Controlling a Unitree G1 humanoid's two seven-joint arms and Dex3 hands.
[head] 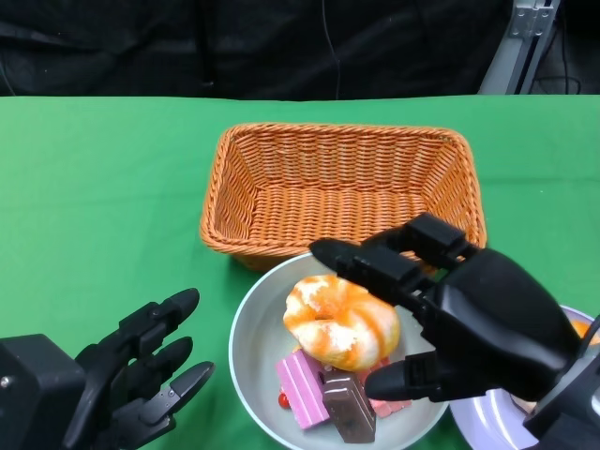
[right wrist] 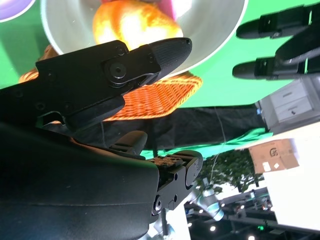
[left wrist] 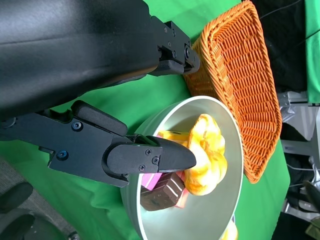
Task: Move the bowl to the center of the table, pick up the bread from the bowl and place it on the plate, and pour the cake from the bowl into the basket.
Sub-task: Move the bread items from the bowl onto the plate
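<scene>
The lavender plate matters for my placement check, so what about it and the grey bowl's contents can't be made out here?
- Lavender plate: head view, mostly hidden by the black right hand and cut off by the picture's edge.
- Small red item in the grey metal bowl: too small to identify.

right hand (right wrist: 100,150): fills most of the frame, big black shell at about 7 o'clock, fingers (right wrist: 150,57) stretched out toward 2 o'clock, nothing in them
bowl (right wrist: 220,35): grey, up at 12 o'clock, right past the fingertips
bread (right wrist: 125,22): glossy orange-yellow, sitting in the bowl
cake: a bit of pink (right wrist: 172,7) peeking beside the bread
basket (right wrist: 160,97): orange wicker, just behind the bowl
left hand (right wrist: 280,45): dark fingers at 2 o'clock, spread
</scene>
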